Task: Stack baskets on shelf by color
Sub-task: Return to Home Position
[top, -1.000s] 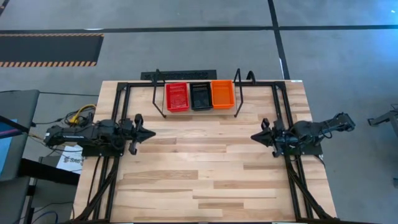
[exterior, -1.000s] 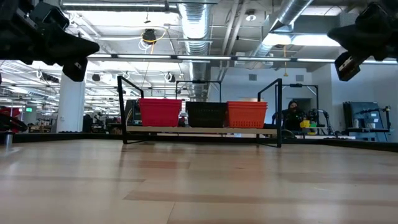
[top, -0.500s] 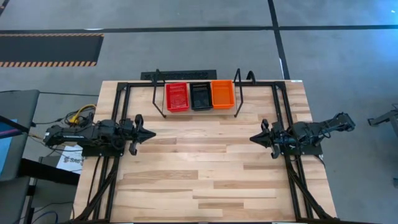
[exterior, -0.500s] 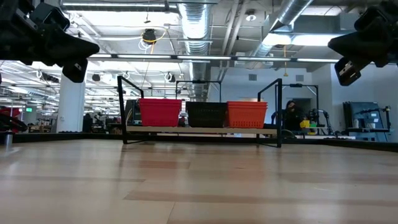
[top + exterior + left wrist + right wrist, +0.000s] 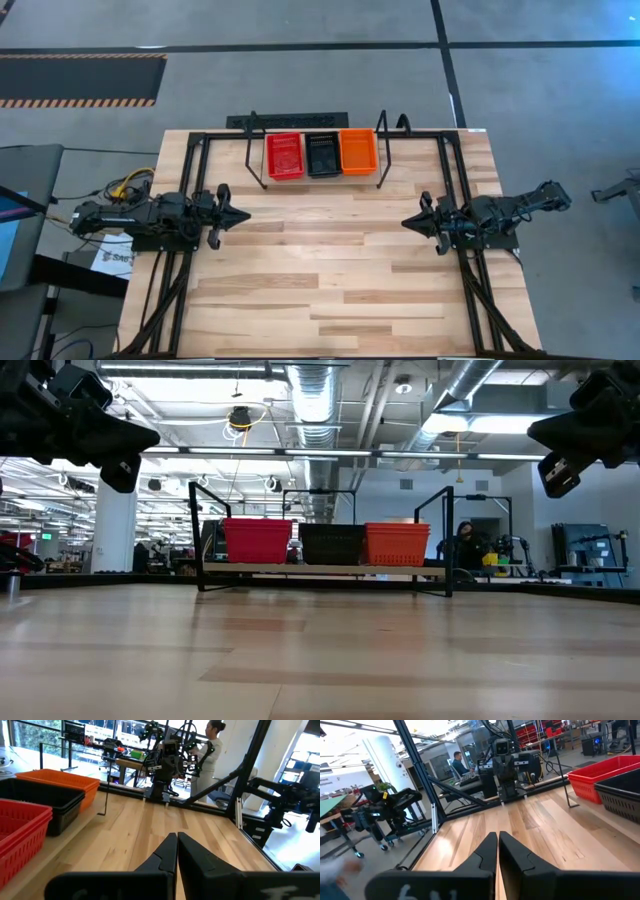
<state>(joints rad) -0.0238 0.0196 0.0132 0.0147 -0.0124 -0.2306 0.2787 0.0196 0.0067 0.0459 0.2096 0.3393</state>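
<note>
The shelf (image 5: pixel 322 178) stands at the table's far middle, a light board (image 5: pixel 320 570) between black wire uprights. On it sit a red basket (image 5: pixel 284 155), a black basket (image 5: pixel 322 153) and an orange basket (image 5: pixel 358 150) side by side on their bottoms; how many are nested in each I cannot tell. My left gripper (image 5: pixel 241 214) hovers shut near the table's left edge, above the wood. My right gripper (image 5: pixel 408 221) hovers shut near the right edge. Both point toward the table's middle, well short of the shelf. The left wrist view shows the shut left gripper (image 5: pixel 177 836), the right wrist view the shut right gripper (image 5: pixel 497 835).
Bare wooden tabletop (image 5: pixel 320 270) lies between the two arms and toward the near edge. Black frame rails (image 5: pixel 455 170) run along the table's sides. A person (image 5: pixel 212 745) stands beyond the table; another person (image 5: pixel 457 762) sits at a bench in the room.
My right gripper dipped slightly, then held still. It stayed shut. The baskets and the left arm kept their places.
</note>
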